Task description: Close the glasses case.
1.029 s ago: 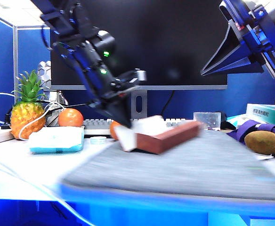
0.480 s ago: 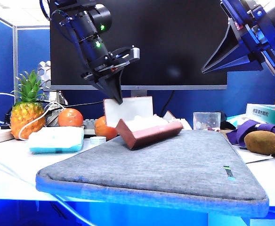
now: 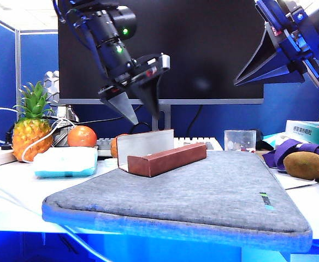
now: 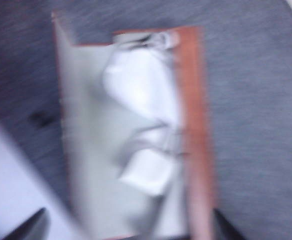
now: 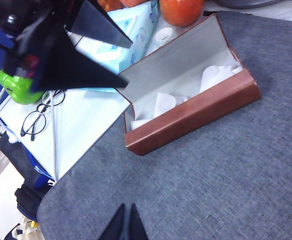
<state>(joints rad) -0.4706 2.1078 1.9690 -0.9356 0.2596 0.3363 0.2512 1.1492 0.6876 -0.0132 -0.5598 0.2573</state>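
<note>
**Open glasses case on laptop sleeve, both grippers clear of it**

Glasses case [image 3: 165,158]: long reddish-brown box lying on the grey fabric laptop sleeve [image 3: 203,196], toward the sleeve's rear left corner, long axis running slantwise across that corner. Flap lid [image 3: 144,144] raised and standing nearly upright along the case's rear side, pale grey lining facing forward. Inside, seen from the wrist views: crumpled white cloth or paper [image 5: 213,75], bunched in two lumps along the trough; no spectacles visible in it. Left wrist view blurred, details of the contents unclear.

Behind the sleeve's left edge, on the desk: white-and-teal packet [image 3: 65,162], orange [image 3: 82,136], pineapple [image 3: 33,128]. Clear plastic cup [image 3: 240,140] past the sleeve's rear edge, contents indistinct. Kiwifruit [image 3: 304,165] off the sleeve's right edge. Loose pair of spectacles [image 5: 36,122] on the desk beyond the sleeve's left edge, near a green apple [image 5: 15,87].

Left gripper [image 3: 140,112]: suspended directly above the raised lid, pointing steeply downward, jaws spread wide, nothing between them, tips apart from the lid's top edge.

Right gripper [image 5: 126,222]: held high above the sleeve's right rear part, well apart from the case, finger tips pressed together, nothing gripped.
</note>
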